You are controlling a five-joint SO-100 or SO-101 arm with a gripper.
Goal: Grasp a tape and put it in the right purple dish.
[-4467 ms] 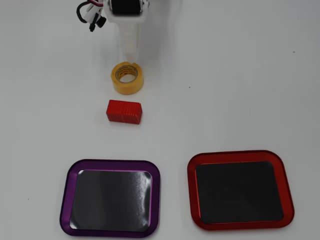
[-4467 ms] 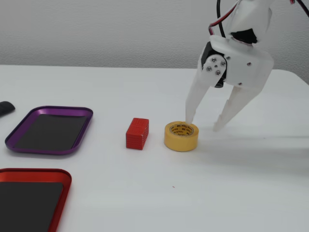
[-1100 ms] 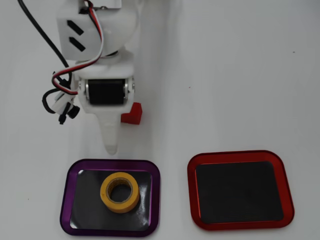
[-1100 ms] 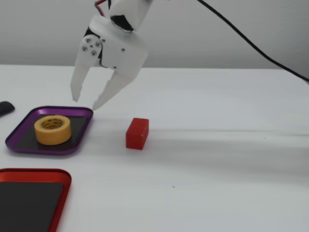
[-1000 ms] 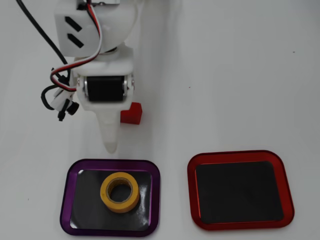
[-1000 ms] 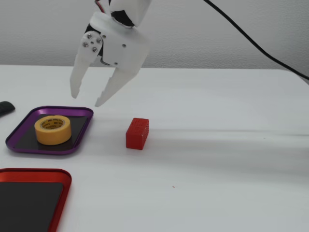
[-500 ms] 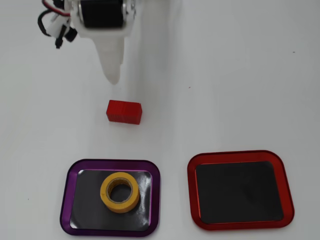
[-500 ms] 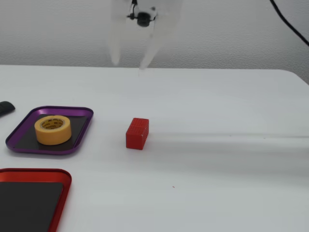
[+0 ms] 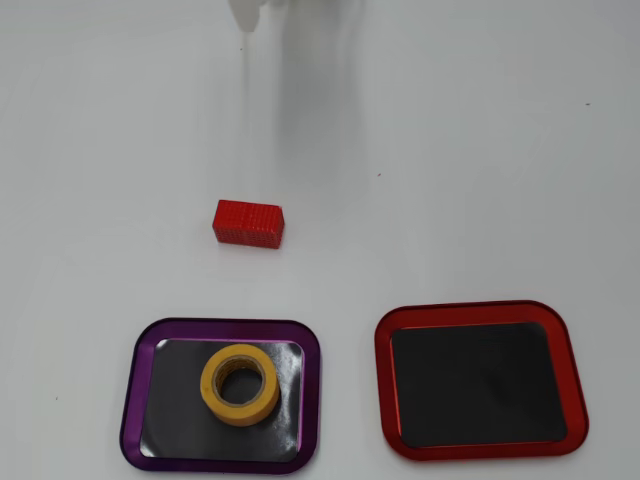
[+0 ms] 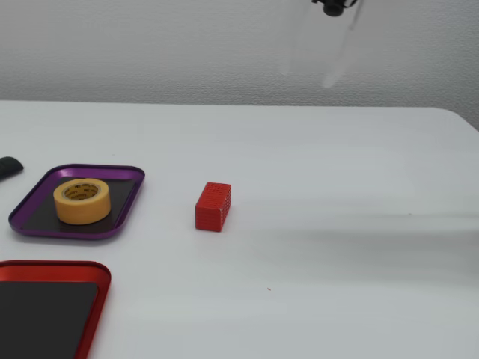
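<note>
Near edge of the fixed view: red-rimmed metal tray (image 10: pixel 45 271), empty. Next, small yellow tape roll (image 10: pixel 81 200) flat inside the purple-rimmed dark-floored dish (image 10: pixel 123 210), so placement looks complete. Red rectangular block (image 10: pixel 213 206) unmoved mid-table. Farthest, the white two-finger gripper (image 10: pixel 308 75) has pulled up and away since half a second ago; blurred, fingers apart, holding nothing.

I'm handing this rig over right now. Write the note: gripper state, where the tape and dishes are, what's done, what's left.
Gripper: high near the top edge of the fixed view, blurred, jaws apart and empty.
Tape: lying flat in the purple dish, hollow core up.
Red dish: empty, beside the purple one.
Red block: on the table, apart from both dishes.
Done: tape placed and released.
Left: nothing for the tape; just park the arm.
</note>
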